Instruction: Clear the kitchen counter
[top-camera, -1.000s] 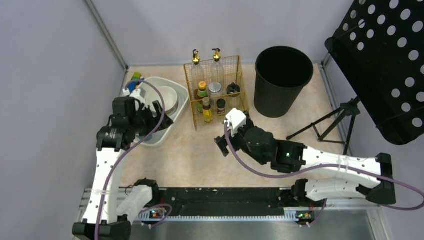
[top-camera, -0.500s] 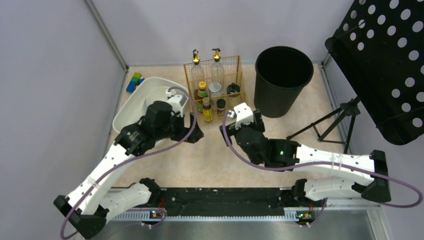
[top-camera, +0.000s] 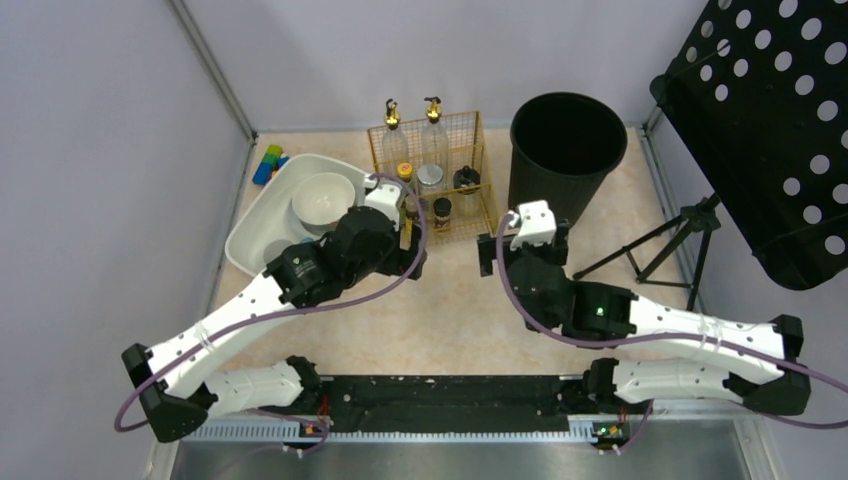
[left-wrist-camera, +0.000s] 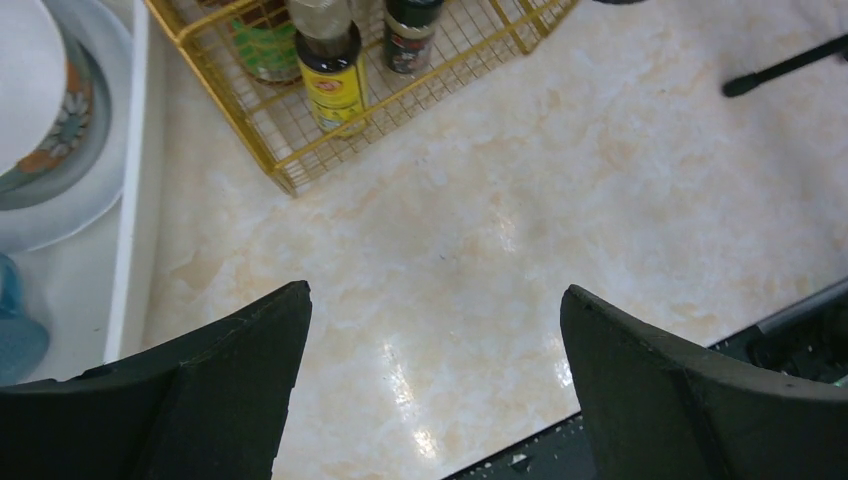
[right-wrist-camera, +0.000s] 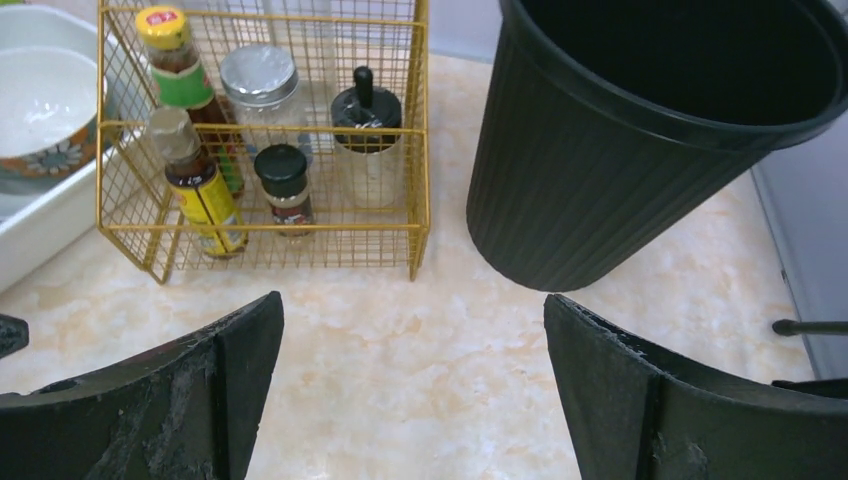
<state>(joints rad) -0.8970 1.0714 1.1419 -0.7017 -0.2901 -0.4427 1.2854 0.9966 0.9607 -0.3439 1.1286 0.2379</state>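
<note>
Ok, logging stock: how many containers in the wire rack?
7: two tall pourer bottles at the back; orange-capped bottle, silver-lidded jar, black-topped jar in the middle; yellow-label bottle and small black-capped jar in front. Others may be hidden.

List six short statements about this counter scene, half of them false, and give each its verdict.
1. The left pincer and right pincer are both open and empty. True.
2. The black bin stands upright on the kitchen counter, right of the gold wire rack. True.
3. The gold wire rack is empty. False: bottles and jars stand in it.
4. A bowl sits in the white tub. True.
5. The white tub stands right of the black bin. False: it is left of the rack.
6. The black bin has a lid on. False: its top is open.
</note>
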